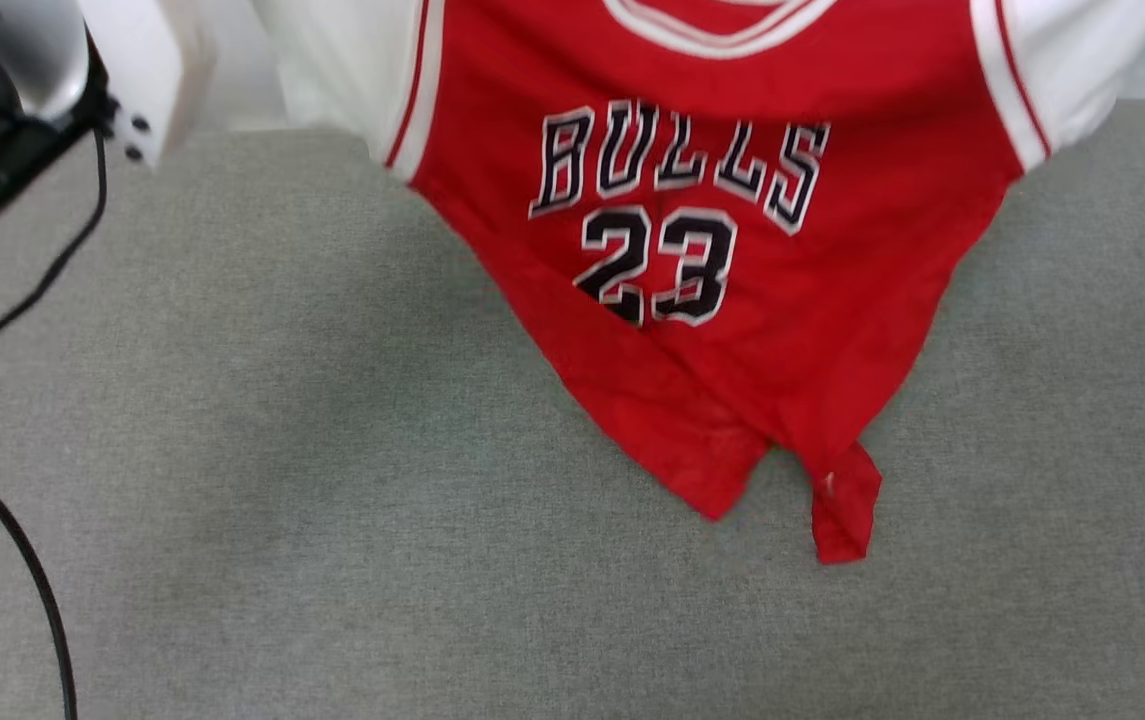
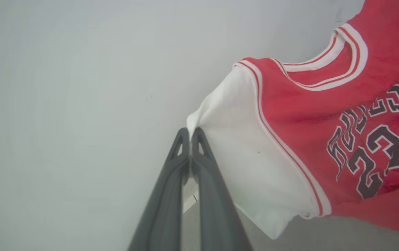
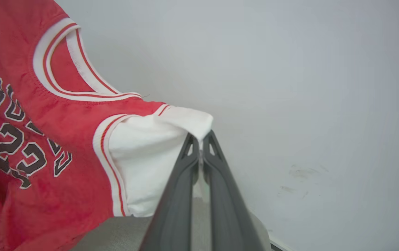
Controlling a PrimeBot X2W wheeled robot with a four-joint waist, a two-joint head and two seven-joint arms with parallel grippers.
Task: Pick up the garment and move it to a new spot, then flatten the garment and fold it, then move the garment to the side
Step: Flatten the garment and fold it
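The left tool (image 2: 189,134) and right tool (image 3: 201,137) are each pinching a white sleeve.
The garment (image 1: 732,300) is hanging spread between them over the grey fabric surface (image 1: 232,500).

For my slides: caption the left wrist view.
Left gripper shut on a white sleeve of the red garment, pale wall behind.
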